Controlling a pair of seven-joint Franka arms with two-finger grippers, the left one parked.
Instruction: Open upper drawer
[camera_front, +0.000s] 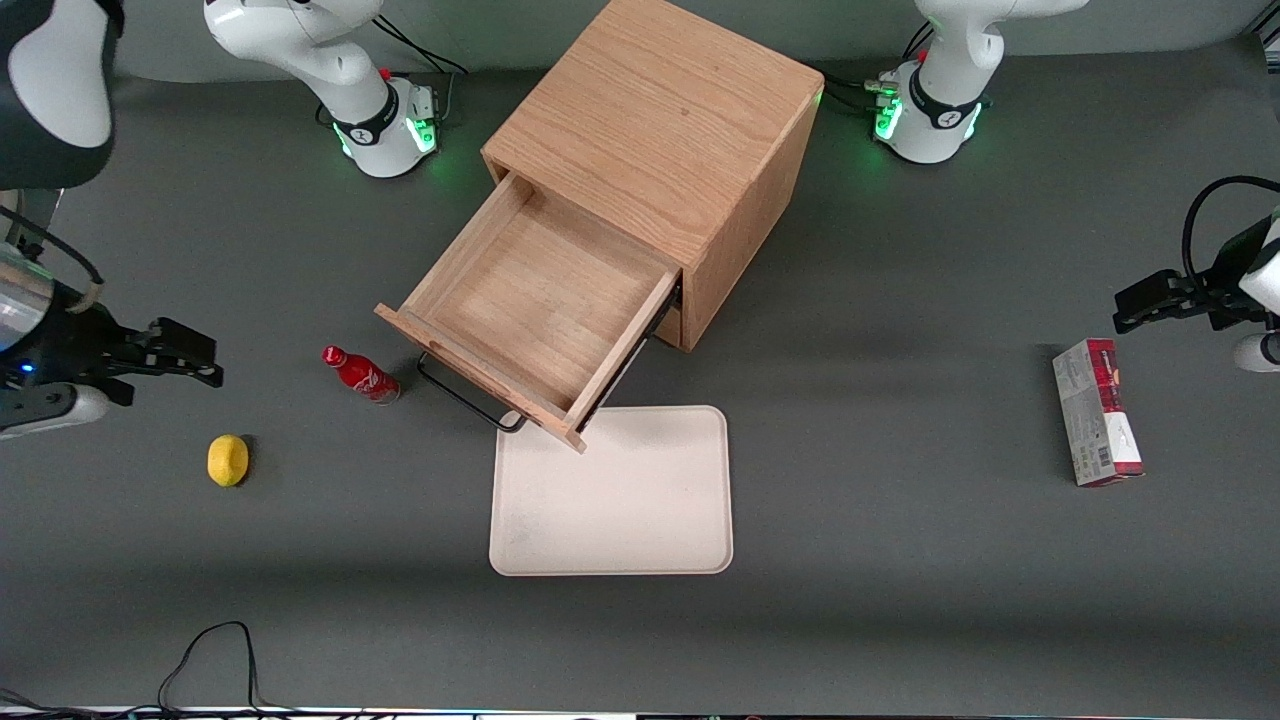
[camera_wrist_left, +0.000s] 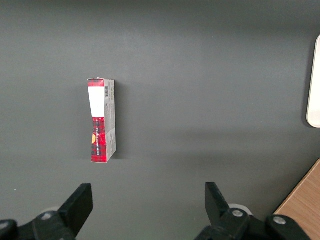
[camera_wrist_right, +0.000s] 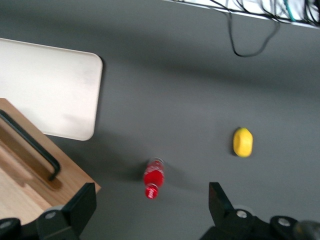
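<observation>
The upper drawer (camera_front: 540, 300) of the oak cabinet (camera_front: 665, 130) stands pulled far out, its wooden tray empty, its black bar handle (camera_front: 465, 395) at the front. The lower drawer is hidden under it. My right gripper (camera_front: 190, 360) is open and empty, well away from the drawer toward the working arm's end of the table, above the bare mat. In the right wrist view the gripper (camera_wrist_right: 152, 207) has its fingers wide apart, with the drawer's front corner and handle (camera_wrist_right: 30, 147) beside it.
A red bottle (camera_front: 362, 374) lies beside the drawer front, also in the right wrist view (camera_wrist_right: 152, 177). A yellow lemon (camera_front: 228, 460) lies nearer the camera. A white tray (camera_front: 612, 492) sits in front of the drawer. A red-grey box (camera_front: 1097, 425) lies toward the parked arm's end.
</observation>
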